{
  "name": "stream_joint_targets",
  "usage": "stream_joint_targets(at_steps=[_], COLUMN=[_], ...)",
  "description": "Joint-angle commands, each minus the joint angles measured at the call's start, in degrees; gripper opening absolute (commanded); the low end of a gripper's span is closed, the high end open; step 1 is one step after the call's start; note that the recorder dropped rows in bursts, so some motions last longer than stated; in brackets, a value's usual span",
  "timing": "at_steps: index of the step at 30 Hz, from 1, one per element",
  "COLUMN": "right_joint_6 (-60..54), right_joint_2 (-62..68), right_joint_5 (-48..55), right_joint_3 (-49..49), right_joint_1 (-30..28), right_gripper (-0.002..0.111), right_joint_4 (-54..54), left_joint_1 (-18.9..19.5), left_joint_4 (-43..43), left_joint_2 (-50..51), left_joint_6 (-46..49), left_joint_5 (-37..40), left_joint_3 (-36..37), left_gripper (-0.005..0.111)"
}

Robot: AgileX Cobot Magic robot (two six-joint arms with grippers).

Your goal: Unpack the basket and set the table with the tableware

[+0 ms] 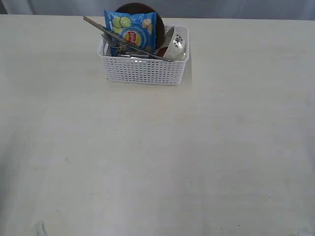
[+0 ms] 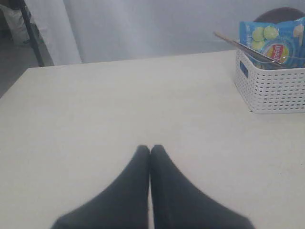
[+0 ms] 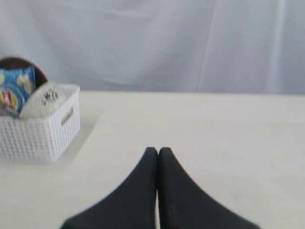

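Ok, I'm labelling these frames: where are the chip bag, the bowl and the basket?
Chip bag (image 1: 132, 29), exterior view, its printed front.
Bowl (image 1: 177, 44), exterior view, its speckled side.
Basket (image 1: 142, 71), exterior view, its front lattice wall.

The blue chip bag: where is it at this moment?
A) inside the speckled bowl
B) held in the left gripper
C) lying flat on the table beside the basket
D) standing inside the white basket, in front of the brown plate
D: the blue chip bag stands upright inside the white basket, and the brown plate rises behind it.
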Motion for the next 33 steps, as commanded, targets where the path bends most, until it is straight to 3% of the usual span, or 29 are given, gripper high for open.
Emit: stream_joint_targets(at_steps=[1,16,25,28,33], right_joint_6=[0.27,1.14,4.22,4.22,4.71], right_joint_2=[0.09,0.09,5.95,13.86,39.84], right_joint_5=[-15.51,-43.93,-29.71,-25.02,-7.0], right_joint_3=[0.12,0.12,-13.43,-20.75,-39.83], right_joint_1=[0.08,0.08,0.08,0.08,2.7], right_gripper=[0.0,0.0,0.0,0.0,0.0], right_joint_4=[0.37,1.46,0.76,-1.14,-0.81], left_joint_1=[-0.29,-0.29,-0.29,-0.29,-0.29], left_joint_4=[0.27,-0.21,-0.21,-0.21,-0.21], left_joint_2=[-0.11,-0.11,-0.11,-0.11,-0.11], left_joint_6=[-0.13,-0.13,-0.13,-0.13,-0.13], left_joint_5=[-0.03,-0.03,-0.03,-0.03,-0.03], left_joint_3=[0.13,0.13,0.13,0.13,0.13], left_gripper=[0.0,0.0,0.0,0.0,0.0])
